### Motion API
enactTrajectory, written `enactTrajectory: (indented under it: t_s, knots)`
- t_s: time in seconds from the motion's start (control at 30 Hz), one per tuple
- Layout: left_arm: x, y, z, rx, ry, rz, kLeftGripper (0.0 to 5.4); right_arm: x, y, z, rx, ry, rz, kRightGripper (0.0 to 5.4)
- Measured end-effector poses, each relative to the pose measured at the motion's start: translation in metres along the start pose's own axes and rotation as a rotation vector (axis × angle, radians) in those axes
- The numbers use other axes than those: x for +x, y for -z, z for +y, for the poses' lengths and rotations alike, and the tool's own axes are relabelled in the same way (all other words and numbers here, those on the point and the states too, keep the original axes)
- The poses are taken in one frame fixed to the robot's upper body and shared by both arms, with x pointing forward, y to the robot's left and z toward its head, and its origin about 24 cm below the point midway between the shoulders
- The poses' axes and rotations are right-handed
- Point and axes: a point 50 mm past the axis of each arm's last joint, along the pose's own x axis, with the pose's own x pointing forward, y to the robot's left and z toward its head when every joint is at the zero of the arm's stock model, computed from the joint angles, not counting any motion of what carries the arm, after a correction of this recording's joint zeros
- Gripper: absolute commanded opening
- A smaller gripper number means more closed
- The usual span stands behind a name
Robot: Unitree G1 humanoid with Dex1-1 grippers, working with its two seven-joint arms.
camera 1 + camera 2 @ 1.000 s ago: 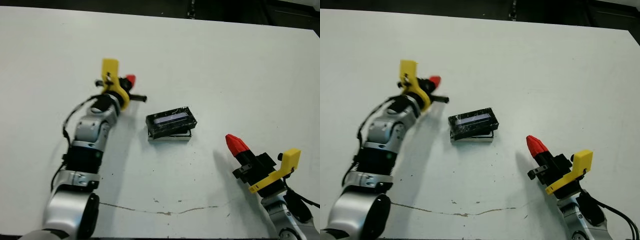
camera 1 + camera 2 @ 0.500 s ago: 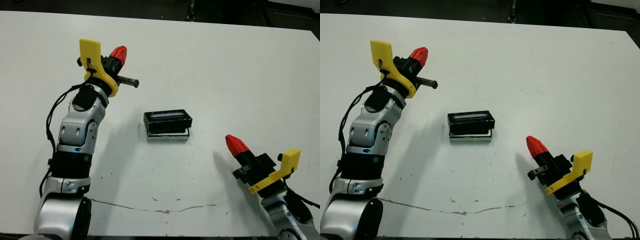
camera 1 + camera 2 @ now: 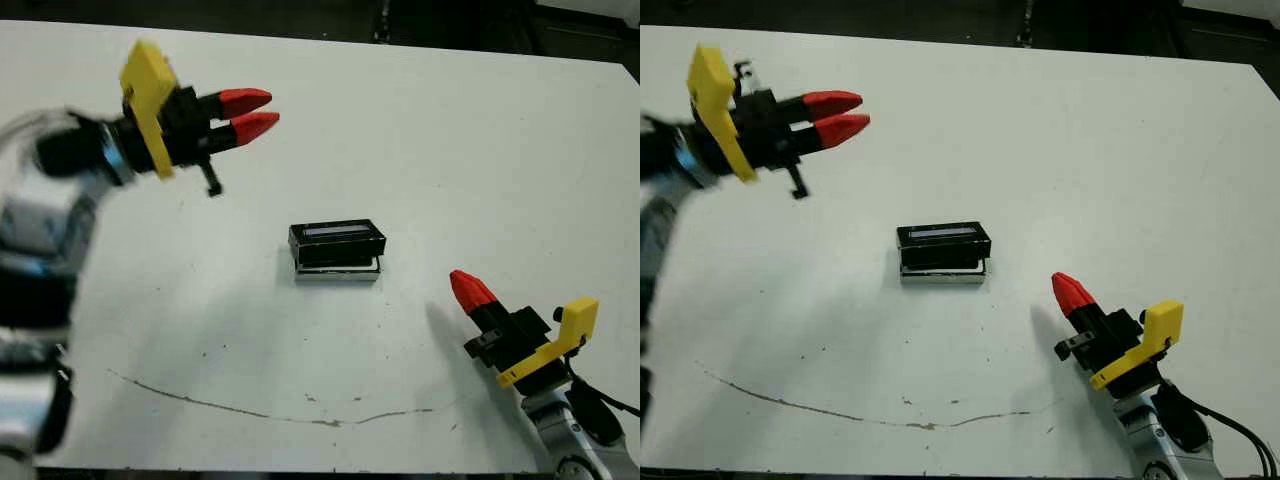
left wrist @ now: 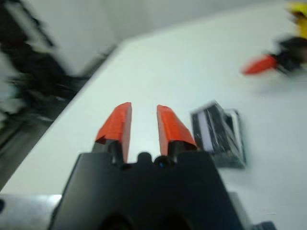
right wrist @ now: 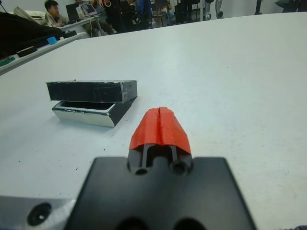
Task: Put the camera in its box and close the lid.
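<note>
Looking from the head views, the lid (image 3: 337, 243) sits on the box (image 3: 340, 271) near the middle of the white bench (image 3: 450, 150), but only the right wrist view shows how: the lid (image 5: 91, 90) lies askew, propped on the far side of the box (image 5: 91, 112), leaving a dark gap over the near part of the tray. The camera cannot be made out in any view; the dark opening of the box shows nothing definite. The left wrist view adds the crinkly glossy top of the lid with its pale stripe, and the blurred red tip of the other arm beyond it. The left pincer (image 3: 252, 112) hangs above the bench, up and to the robot's left of the box, its two red fingers (image 4: 116, 125) parted by a narrow gap with nothing between them. The right pincer (image 3: 470, 291) rests low near the bench's near right corner, its tip pointing toward the box, fingers pressed together and empty. A thin dark scratch (image 3: 250, 410) runs along the bench's near edge. Beyond the bench, the right wrist view shows a person seated at a desk with clutter. Nothing lies between either pincer and the box. Since half a second ago the left arm has swung over so its fingers now point sideways toward the right, while the right arm and the box lie as before.
</note>
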Motion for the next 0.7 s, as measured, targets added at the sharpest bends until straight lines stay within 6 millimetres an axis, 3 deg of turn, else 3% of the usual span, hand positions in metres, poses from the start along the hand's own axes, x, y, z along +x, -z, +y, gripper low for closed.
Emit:
enactTrajectory:
  t_s: [0.3, 0.53, 0.7]
  knots:
    - [0.018, 0.028, -0.005, -0.177, 0.366, 0.034, 3.07, 0.000, 0.000, 0.000, 0.000, 0.000, 0.002, 0.00]
    - [0.030, 0.042, -0.017, -0.456, 0.446, 0.087, 4.04, 0.000, 0.001, 0.000, 0.003, -0.001, 0.005, 0.00]
    - [0.039, 0.051, -0.029, -0.564, 0.484, 0.053, 4.73, 0.000, -0.001, 0.001, -0.003, 0.012, 0.010, 0.00]
